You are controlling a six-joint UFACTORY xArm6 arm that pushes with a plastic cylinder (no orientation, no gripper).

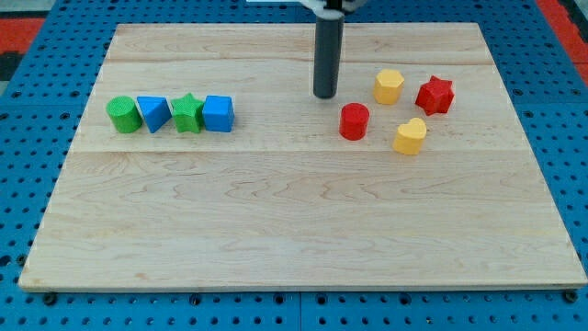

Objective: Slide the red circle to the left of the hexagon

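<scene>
Far off to the view's left of my tip [325, 96], well apart from it, sits a row of four blocks: a green circle [122, 115], a blue triangle [152, 113], a green star [187, 112] and a blue cube [219, 113], each touching or nearly touching the next.

My tip is a bare rod with nothing to open or close; it rests on the wooden board [294, 221] touching no block.

The red circle [354, 120] lies just beside my tip, below it and slightly to its right. It looks small, light and stiff, likely to slide easily and to roll off a glancing push, so I'd press squarely on its side.

The yellow hexagon [389, 86] stands to my tip's right, with a yellow heart [411, 136] below it and a red star [435, 95] furthest right. The arm above the rod is cut off at the view's top.
</scene>
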